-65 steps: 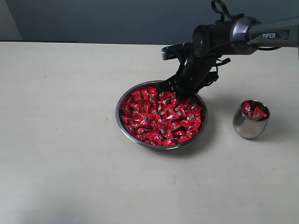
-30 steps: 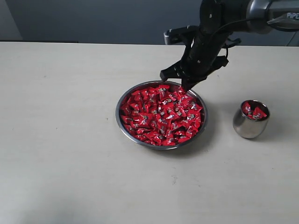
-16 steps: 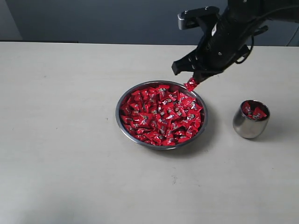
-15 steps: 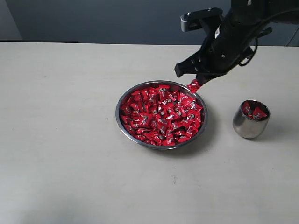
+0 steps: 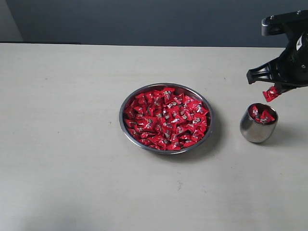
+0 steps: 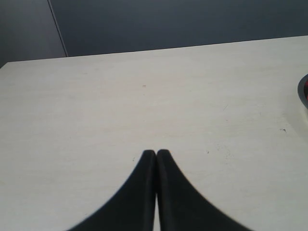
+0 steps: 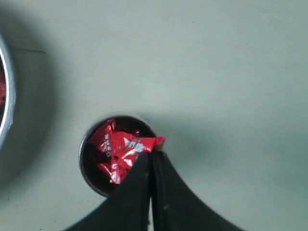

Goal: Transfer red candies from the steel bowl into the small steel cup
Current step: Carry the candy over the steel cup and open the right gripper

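Note:
The steel bowl (image 5: 126, 126) sits mid-table, heaped with red candies (image 5: 166, 119). To its right stands the small steel cup (image 5: 257, 130) with a few red candies (image 5: 260, 115) inside. My right gripper (image 5: 275, 90) hangs just above the cup's far rim, shut on one red candy (image 5: 271, 93). In the right wrist view that candy (image 7: 137, 145) sticks out past the gripper (image 7: 153, 155) over the cup's mouth (image 7: 94, 169), and the bowl's rim (image 7: 8, 108) shows at the edge. My left gripper (image 6: 156, 153) is shut and empty over bare table, with a sliver of the bowl (image 6: 303, 91) at the frame edge.
The pale tabletop (image 5: 62, 144) stretches wide to the left and front of the bowl. A dark wall (image 5: 134, 21) runs behind the table's far edge.
My right gripper lifted a red candy out of the bowl's far side and carried it right, from over the bowl's rim to above the cup. The left gripper was already shut and has not moved.

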Available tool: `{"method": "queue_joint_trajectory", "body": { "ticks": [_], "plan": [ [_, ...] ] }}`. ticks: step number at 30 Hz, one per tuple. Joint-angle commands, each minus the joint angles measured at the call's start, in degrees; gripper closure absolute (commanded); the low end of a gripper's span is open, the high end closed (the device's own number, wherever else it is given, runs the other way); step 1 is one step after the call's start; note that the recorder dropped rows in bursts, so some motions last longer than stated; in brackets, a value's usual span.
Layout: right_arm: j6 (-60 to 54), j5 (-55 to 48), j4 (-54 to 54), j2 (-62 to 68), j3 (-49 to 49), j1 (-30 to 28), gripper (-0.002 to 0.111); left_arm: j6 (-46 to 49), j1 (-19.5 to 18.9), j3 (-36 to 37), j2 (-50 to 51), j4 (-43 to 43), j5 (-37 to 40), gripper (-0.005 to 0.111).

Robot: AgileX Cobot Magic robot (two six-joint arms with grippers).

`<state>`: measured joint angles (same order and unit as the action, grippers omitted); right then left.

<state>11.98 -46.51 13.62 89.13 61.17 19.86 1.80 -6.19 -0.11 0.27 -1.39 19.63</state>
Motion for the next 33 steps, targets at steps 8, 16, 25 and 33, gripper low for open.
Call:
{"method": "queue_joint_trajectory", "body": {
  "ticks": [8,16,25,33],
  "plan": [
    [0.2,1.2,-0.6,5.3,-0.6,-0.5,0.109,-0.1,0.0,0.1,-0.3,-0.2,-0.5,0.106],
    [0.2,2.1,-0.4,7.0,-0.6,-0.5,0.109,-0.1,0.0,0.1,-0.3,-0.2,-0.5,0.106],
    [0.2,1.6,-0.5,9.1,-0.6,-0.5,0.109,-0.1,0.0,0.1,-0.3,-0.2,-0.5,0.106],
    [0.0,0.1,-1.2,8.9,-0.6,-0.5,0.080,-0.1,0.0,0.1,-0.3,-0.2,-0.5,0.106]
  ]
}}
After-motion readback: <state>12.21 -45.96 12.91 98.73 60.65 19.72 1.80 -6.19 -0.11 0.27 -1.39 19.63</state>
